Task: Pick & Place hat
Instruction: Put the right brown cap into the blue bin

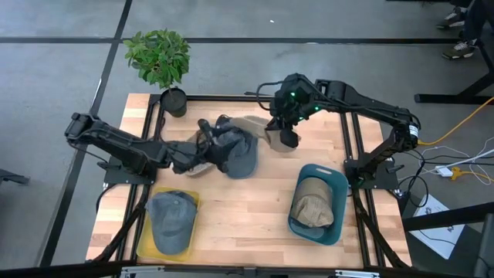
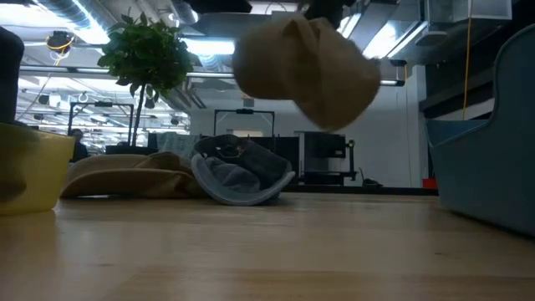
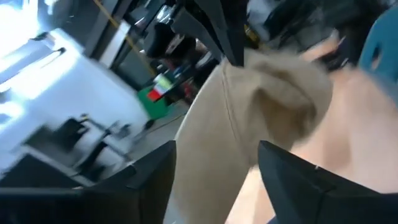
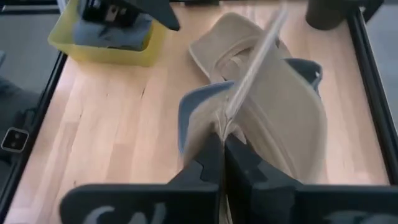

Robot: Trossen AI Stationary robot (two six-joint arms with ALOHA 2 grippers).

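Observation:
A beige hat (image 2: 305, 67) hangs in the air over the table's middle, with my right gripper (image 4: 222, 140) shut on it from above. My left gripper (image 3: 217, 155) is open and points level at the hat from the left. Its two fingers stand on either side of the hat's lower part (image 3: 211, 155). On the table below, a blue-grey hat (image 1: 239, 154) and another beige hat (image 2: 125, 176) lie in a pile. My left gripper (image 1: 207, 147) is over that pile. My right gripper pinches a thin edge of the beige hat (image 4: 231, 118) between its two shut fingers, coming from above and slanting down. The hat hangs below the fingers, clear of the table and the pile. My left gripper: I cannot tell whether its open fingers touch the hat.
A yellow tray (image 1: 145, 245) at the near left holds a blue-grey hat (image 1: 171, 220). A teal bin (image 1: 340, 185) at the near right holds a beige hat (image 1: 312, 207). A potted plant (image 1: 160, 58) stands at the far left corner. Bare wood lies between tray and bin.

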